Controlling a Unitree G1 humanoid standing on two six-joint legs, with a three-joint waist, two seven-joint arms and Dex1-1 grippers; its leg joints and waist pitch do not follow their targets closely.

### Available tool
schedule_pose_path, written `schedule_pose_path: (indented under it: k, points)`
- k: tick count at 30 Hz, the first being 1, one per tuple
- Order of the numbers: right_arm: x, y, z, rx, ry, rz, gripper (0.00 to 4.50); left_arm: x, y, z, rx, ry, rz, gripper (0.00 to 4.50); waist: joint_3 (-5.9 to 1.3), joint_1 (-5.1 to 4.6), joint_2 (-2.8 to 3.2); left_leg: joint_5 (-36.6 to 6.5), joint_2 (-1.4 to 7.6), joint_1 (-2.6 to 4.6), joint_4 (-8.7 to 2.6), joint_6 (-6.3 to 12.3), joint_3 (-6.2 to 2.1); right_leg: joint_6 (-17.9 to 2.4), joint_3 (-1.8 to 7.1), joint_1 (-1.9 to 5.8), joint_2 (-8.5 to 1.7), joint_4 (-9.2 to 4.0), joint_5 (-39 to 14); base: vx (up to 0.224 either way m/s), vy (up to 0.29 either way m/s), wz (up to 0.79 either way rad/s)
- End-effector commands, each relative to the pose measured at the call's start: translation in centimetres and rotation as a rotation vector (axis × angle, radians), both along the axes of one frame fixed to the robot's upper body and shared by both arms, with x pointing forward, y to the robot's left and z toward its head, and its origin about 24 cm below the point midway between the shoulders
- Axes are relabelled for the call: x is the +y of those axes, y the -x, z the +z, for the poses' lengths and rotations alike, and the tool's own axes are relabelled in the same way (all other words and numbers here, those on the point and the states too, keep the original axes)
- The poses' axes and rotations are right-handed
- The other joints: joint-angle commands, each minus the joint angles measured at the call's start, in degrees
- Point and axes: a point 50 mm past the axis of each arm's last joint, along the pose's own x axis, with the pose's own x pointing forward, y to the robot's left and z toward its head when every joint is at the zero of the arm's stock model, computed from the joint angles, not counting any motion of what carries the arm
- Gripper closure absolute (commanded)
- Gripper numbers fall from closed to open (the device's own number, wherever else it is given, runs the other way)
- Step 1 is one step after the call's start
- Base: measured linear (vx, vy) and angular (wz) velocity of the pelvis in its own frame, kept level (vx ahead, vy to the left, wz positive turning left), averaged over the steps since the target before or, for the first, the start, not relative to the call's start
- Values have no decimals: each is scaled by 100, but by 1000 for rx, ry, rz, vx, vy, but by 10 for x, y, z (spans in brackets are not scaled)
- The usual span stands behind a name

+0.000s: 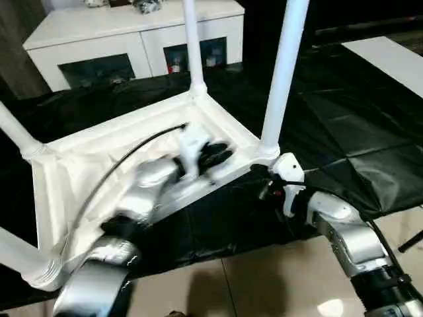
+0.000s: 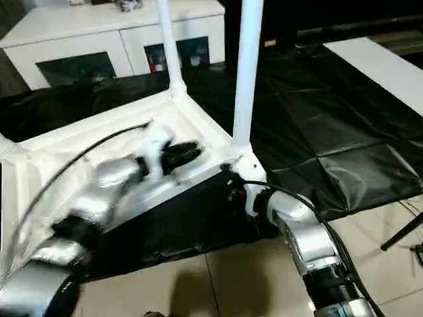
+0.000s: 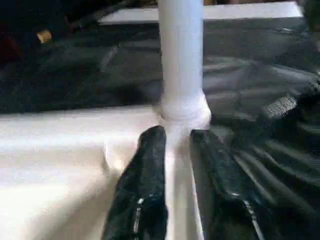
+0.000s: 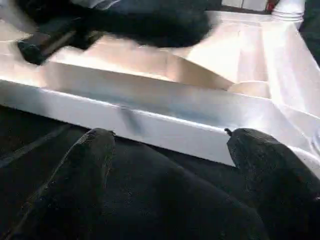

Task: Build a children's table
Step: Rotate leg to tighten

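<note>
At the centre of the head view, the table (image 1: 119,122) lies upside down on the black tabletop (image 1: 344,132), with 4 legs standing up from its corner sockets: one at the far corner (image 1: 192,46), one at the near right corner (image 1: 284,66), and 2 at the left edge (image 1: 16,135) (image 1: 16,257).

The left gripper (image 3: 177,134) hovers over the table's underside, pointing at the base of the near right leg. Its fingers are only slightly parted and grasp nothing. The right gripper (image 4: 170,135) sits low at centre right, just outside the rim by that same corner, spread wide and released.

The main risk is a knock. Both grippers crowd one corner, and a sideways swing of either arm could hit the near right leg and tilt or loosen it if it is not fully seated. The table also lies close to the tabletop's near edge, so a push on the rim could slide it toward the floor (image 1: 264,284). The left arm's cable (image 1: 119,155) arcs over the table and could snag a leg.

A white cabinet (image 1: 99,39) stands at upper left, well apart.
</note>
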Motion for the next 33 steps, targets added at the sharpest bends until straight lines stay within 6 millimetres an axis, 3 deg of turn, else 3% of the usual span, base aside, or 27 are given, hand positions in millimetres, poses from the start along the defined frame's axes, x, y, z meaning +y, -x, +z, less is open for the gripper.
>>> schedule_pose_path:
  k: [1,2,3,4,7,8,10,12,13,15,19,21,22,23,24,25,31,33]
  points:
    - [5,-5,8,-19,-21,-3,46,10,10,3,36,-11,-49,317,-427,26,-158,-1017,210,178,-420,708,-84,-1423,51,268,-77,-233,-834,0,0,0]
    - [6,-13,12,-28,-30,-44,46,31,31,-6,110,-90,-84,300,-419,10,-145,-1085,213,175,-444,637,-97,-1360,56,253,-79,-223,-979,0,0,0]
    - [6,-16,13,-31,-32,-57,46,37,38,-9,140,-118,-93,300,-424,-18,-131,-1079,217,166,-458,593,-109,-1331,52,264,-79,-204,-974,0,0,0]
    - [6,-17,14,-34,-31,-59,46,41,43,-10,158,-132,-94,292,-401,-24,-114,-1200,213,222,-464,512,-86,-1267,54,204,-42,-236,-1099,0,0,0]
    - [5,-20,16,-38,-21,-68,46,50,52,-12,193,-169,-90,272,-362,-22,-103,-1471,212,267,-498,301,-67,-1186,76,171,-27,-274,-1372,0,0,0]
    - [5,-23,16,-41,-18,-76,46,54,57,-12,209,-180,-87,261,-356,14,-109,-1643,206,323,-502,168,-50,-1129,96,133,-14,-297,-1504,0,0,0]
    - [4,-29,17,-47,-11,-107,46,58,65,-13,239,-205,-83,241,-338,15,-150,-1666,195,260,-543,24,-65,-1066,108,182,-21,-276,-1418,0,0,0]
    - [3,-32,16,-50,-7,-124,46,59,68,-13,247,-217,-78,227,-343,-2,-144,-1797,178,277,-548,-82,-73,-1003,120,183,-28,-272,-1501,0,0,0]
    - [1,-38,15,-53,6,-168,46,59,73,-12,255,-237,-62,205,-355,-20,-112,-1787,173,277,-549,-138,-77,-996,119,189,-35,-258,-1409,0,0,0]
    - [-2,-41,15,-57,18,-198,46,59,75,-11,256,-235,-53,198,-350,-50,-144,-1756,150,272,-535,-141,-67,-998,117,197,-21,-276,-1333,0,0,0]
    - [-28,-59,15,-60,67,-401,46,59,81,-12,273,-244,-13,162,-373,-87,-133,-1538,123,256,-486,-60,-53,-1139,109,228,-21,-245,-1050,0,0,0]
    - [-36,-63,16,-61,74,-452,46,61,83,-14,278,-248,-5,151,-365,-66,-133,-1586,123,282,-473,-42,-38,-1157,111,206,-12,-271,-1156,0,0,0]
    - [-57,-70,19,-66,92,-568,46,65,86,-16,292,-258,13,141,-372,-42,-127,-1600,122,288,-467,-55,-41,-1147,109,212,-16,-266,-1201,0,0,0]
    - [-57,-70,19,-66,92,-568,46,65,86,-16,292,-258,13,129,-373,-41,-128,-1580,127,282,-472,-74,-51,-1156,103,221,-15,-256,-1182,0,0,0]
    - [-75,-74,21,-71,112,-644,46,67,88,-18,297,-266,27,118,-373,-21,-131,-1603,117,310,-461,-82,-32,-1132,103,206,1,-279,-1206,0,0,0]
    - [-84,-76,22,-73,121,-686,46,68,89,-18,298,-271,33,113,-365,-46,-138,-1617,110,282,-467,-104,-49,-1165,93,228,12,-263,-1184,0,0,0]
    - [-105,-81,27,-83,126,-816,46,65,85,-17,253,-274,64,70,-354,-139,-193,-1831,78,229,-431,-2,-44,-1139,75,259,-24,-300,-1545,0,0,0]
    - [-109,-82,28,-86,118,-848,46,63,81,-16,223,-263,89,41,-353,-168,-186,-1840,83,223,-424,28,-50,-1102,74,254,-25,-308,-1648,0,0,0]
